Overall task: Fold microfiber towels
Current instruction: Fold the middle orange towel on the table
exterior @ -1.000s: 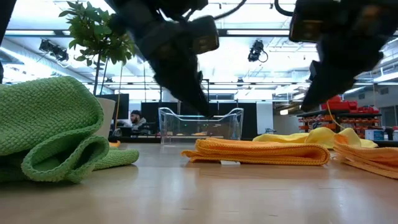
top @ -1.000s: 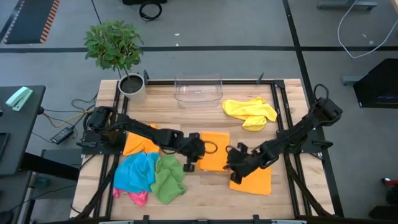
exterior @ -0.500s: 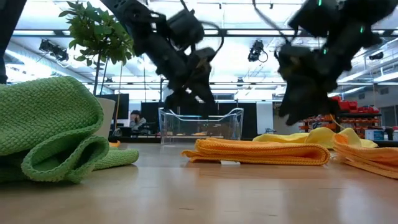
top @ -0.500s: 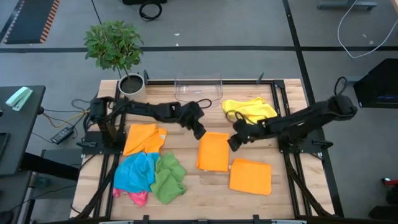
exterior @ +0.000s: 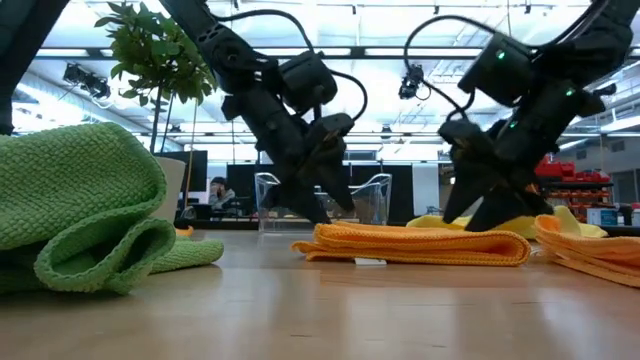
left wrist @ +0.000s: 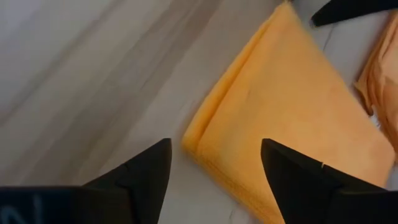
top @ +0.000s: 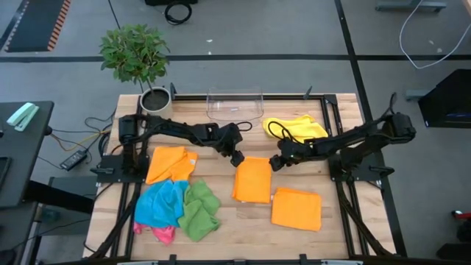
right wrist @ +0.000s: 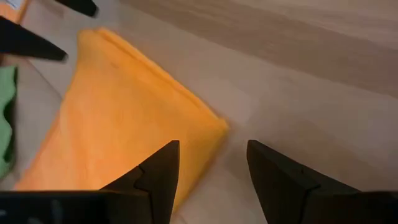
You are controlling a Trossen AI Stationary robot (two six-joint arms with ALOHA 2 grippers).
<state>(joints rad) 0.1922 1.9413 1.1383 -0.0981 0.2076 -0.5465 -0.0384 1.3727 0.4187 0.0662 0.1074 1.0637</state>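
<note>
Towel in hand: folded orange towel [top: 252, 179] lies flat on the table, between the two grippers and just below their tips in the high view; neither touches it
Left gripper: left gripper [top: 238, 157] hangs over the towel's far-left corner, fingers spread, nothing between them — wrist view shows the corner in the gap
Right gripper: right gripper [top: 275, 163] hangs over the far-right corner, fingers likewise spread and empty
Step, as judged: reaching down to grip the folded towel's two far corners; the edges look even in the low view
Doing it well: lower both grippers onto this towel's far corners and close on all layers together
Other towels: second folded orange towel [top: 296, 209] just beyond the right gripper's near side; yellow towel [top: 296, 131] rumpled behind it; orange [top: 168, 163], blue [top: 160, 203], green [top: 199, 211] and pink [top: 164, 234] cloths heaped on the left arm's side
Surface: pale wooden table [top: 235, 235], dark frame rails at its edges
Room: clear plastic bin [top: 235, 104] and potted plant [top: 137, 60] at the far edge; grey floor, cables; a person seated far off in the low view — bright ceiling lights
</note>
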